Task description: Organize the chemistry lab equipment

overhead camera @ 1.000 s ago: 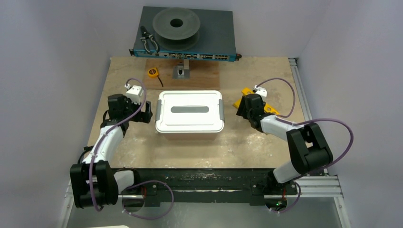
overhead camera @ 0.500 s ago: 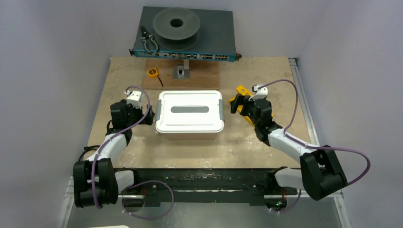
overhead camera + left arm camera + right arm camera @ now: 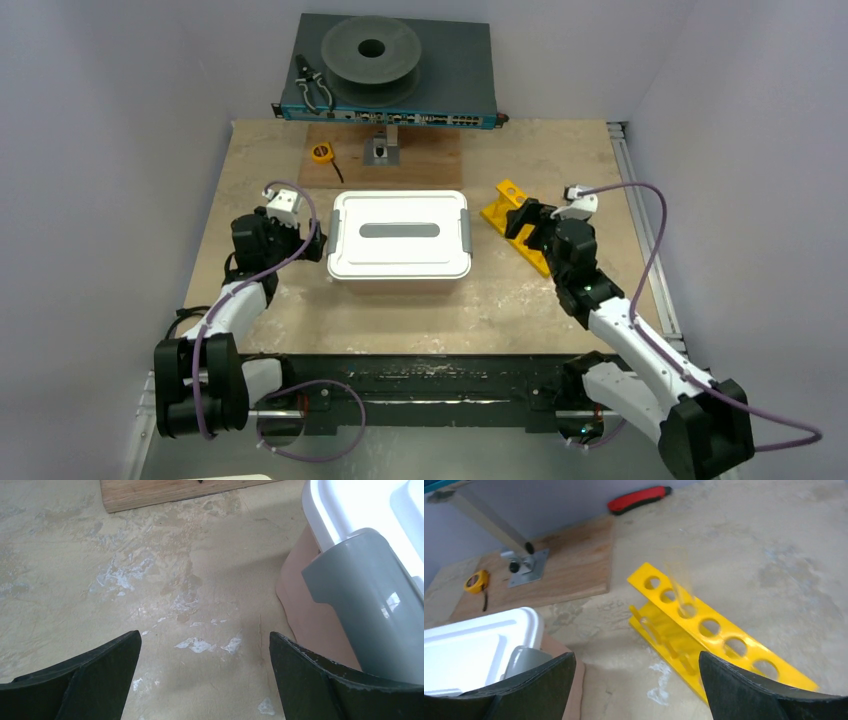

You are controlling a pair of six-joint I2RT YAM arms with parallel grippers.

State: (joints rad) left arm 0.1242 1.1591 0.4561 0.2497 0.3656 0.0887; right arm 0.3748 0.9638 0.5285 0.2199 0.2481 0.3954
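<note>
The yellow holed rack (image 3: pixel 499 212) lies on the table right of a closed white box (image 3: pixel 400 235). In the right wrist view the rack (image 3: pixel 724 642) holds one thin clear tube (image 3: pixel 681 590), faint and upright in a hole. My right gripper (image 3: pixel 524 222) is open and empty, above the rack's near side; its wrist view (image 3: pixel 636 657) shows table and part of the rack between the jaws. My left gripper (image 3: pixel 312 243) is open and empty beside the box's left grey latch (image 3: pixel 360 600). The squeeze bottle, wooden sticks, dish and tiny glass are out of view.
A wooden board (image 3: pixel 425 160) with a small metal stand and a yellow tape measure (image 3: pixel 320 152) lies behind the box. Black pliers (image 3: pixel 313 88) and a grey spool (image 3: pixel 372 55) rest on the blue-grey unit at the back. A red-black tool (image 3: pixel 639 497) lies by the wall.
My right arm has lifted, so the gripper rose higher over the rack. My left gripper shifted slightly nearer and then held still.
</note>
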